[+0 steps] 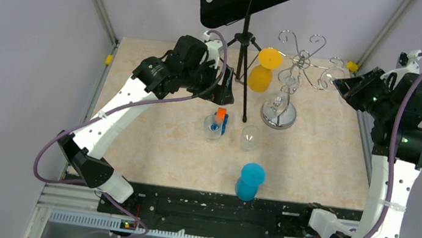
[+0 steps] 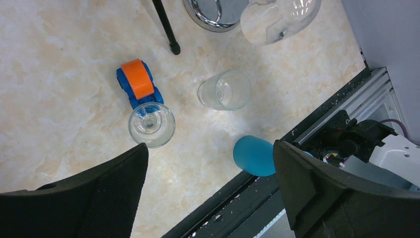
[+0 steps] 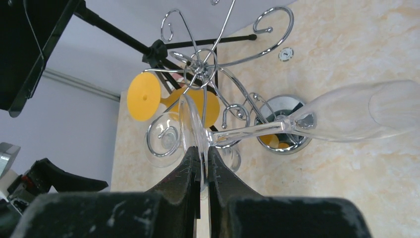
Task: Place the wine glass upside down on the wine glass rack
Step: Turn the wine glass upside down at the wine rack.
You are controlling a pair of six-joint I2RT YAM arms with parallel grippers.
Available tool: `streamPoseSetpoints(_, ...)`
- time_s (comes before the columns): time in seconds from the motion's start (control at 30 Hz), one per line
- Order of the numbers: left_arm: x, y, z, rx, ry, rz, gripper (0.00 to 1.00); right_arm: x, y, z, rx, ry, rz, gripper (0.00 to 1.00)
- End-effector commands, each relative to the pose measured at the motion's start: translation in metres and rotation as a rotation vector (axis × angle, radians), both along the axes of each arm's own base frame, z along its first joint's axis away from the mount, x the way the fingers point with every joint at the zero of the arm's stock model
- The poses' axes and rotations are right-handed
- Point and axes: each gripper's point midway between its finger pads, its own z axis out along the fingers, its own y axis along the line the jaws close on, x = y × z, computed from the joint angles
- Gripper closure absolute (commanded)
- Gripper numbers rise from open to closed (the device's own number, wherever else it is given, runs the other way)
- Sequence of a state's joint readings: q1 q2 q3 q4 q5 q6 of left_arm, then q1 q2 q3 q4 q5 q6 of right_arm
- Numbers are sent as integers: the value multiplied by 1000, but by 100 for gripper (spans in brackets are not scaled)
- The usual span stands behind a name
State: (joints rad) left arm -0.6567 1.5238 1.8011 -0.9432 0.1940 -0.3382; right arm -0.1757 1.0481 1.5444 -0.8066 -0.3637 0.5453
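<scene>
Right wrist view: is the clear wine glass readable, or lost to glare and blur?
Right wrist: wine glass sharp, stem and bowl outlined, glints on the rack; top external: the glass nearly vanishes against chrome wire; left wrist: table sharp, near fingers dark.

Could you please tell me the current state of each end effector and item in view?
wine glass rack: upright, carrying the yellow glass.
yellow glass: hanging upside down.
clear wine glass: gripped by its foot, close to the rack.
right end effector: shut on the clear wine glass's foot.
left end effector: open, empty.
small stemmed glass: upright, empty.
tumbler: upright, empty.
blue glass: standing on the table.
</scene>
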Motion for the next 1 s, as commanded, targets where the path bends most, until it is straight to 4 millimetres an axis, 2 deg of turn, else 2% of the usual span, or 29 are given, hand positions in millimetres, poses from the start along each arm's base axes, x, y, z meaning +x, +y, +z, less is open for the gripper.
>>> streamPoseSetpoints(0.0,2,-10,23,-74,-41,-11,2,12,-14,30,-12,-126,-69,100)
streamPoseSetpoints(0.13,1,-15,24,-108,-23,-11,2,18,-18,34,-12,-151,-91,100)
streamPoseSetpoints(0.57,2,-30,18,-180,48,1,2,38,-9,29,71,-169,-45,100)
streamPoseSetpoints(0.97,0,-37,13,-218,101,6,2,57,2,7,171,-152,13,100)
